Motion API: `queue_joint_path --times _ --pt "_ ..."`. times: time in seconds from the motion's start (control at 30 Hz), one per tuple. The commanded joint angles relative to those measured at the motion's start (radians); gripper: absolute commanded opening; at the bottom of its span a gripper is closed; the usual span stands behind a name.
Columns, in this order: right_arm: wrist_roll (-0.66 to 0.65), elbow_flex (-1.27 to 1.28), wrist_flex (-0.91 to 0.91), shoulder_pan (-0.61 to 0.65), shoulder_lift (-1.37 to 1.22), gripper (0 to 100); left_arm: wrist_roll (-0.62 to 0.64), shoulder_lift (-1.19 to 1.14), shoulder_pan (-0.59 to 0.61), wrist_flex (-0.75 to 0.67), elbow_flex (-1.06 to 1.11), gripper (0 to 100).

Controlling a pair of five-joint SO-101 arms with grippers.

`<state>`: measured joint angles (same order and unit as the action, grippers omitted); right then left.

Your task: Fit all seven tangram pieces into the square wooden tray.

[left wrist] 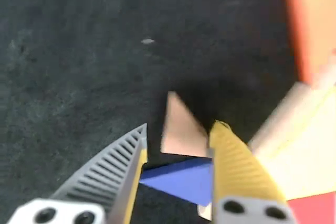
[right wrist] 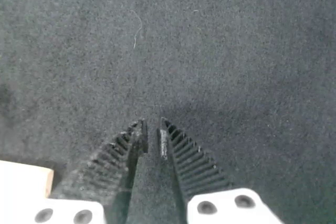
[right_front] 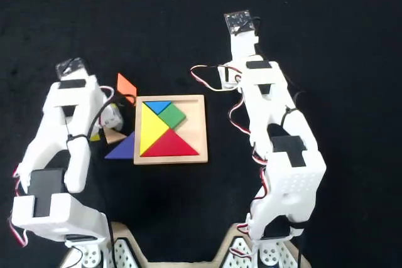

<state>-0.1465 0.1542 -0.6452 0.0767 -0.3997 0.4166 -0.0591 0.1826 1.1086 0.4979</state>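
Tray (right_front: 195, 112) sits mid-table in the high view with four pieces in it: yellow triangle (right_front: 151, 130), red triangle (right_front: 171, 145), light blue triangle (right_front: 157, 106) and green square (right_front: 172, 115). Three more are out on the mat on the side toward the left arm (right_front: 69, 130): an orange piece (right_front: 126, 87), a tan triangle (right_front: 114, 135) and a dark blue triangle (right_front: 121, 149). The last two touch each other just beside the tray's edge. So the left arm is way nearer; the right arm (right_front: 276, 130) stands across the tray from them. In the left wrist view, my left gripper (left wrist: 181, 129) is partway open with the tan triangle between its fingers, tip pointing straight away from the wrist. It looks snug on the yellow finger (left wrist: 236, 166) with a dark gap on the grey finger (left wrist: 115, 166), so I'd say it's not clamped yet. The tray lies off the yellow finger's side. In the right wrist view, the right gripper (right wrist: 152, 132) is nearly closed, holding nothing, over bare mat (right wrist: 210, 51).
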Motion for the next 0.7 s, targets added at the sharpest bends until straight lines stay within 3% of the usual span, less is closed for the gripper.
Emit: queue_joint_path --times 0.0,0.3,0.4,0.67 --pt "-0.012 -0.028 0.014 0.008 0.016 4.5 0.020 0.123 0.073 0.006 0.053 8" --pt "-0.012 -0.027 0.014 0.008 0.016 4.5 -0.011 0.384 0.113 -0.054 0.217 4" --pt "-0.012 -0.025 0.012 0.008 0.016 4.5 -0.063 0.368 0.104 -0.092 0.280 4" --pt "-0.012 -0.024 0.012 0.008 0.016 4.5 -0.046 0.209 0.125 -0.229 0.226 3"
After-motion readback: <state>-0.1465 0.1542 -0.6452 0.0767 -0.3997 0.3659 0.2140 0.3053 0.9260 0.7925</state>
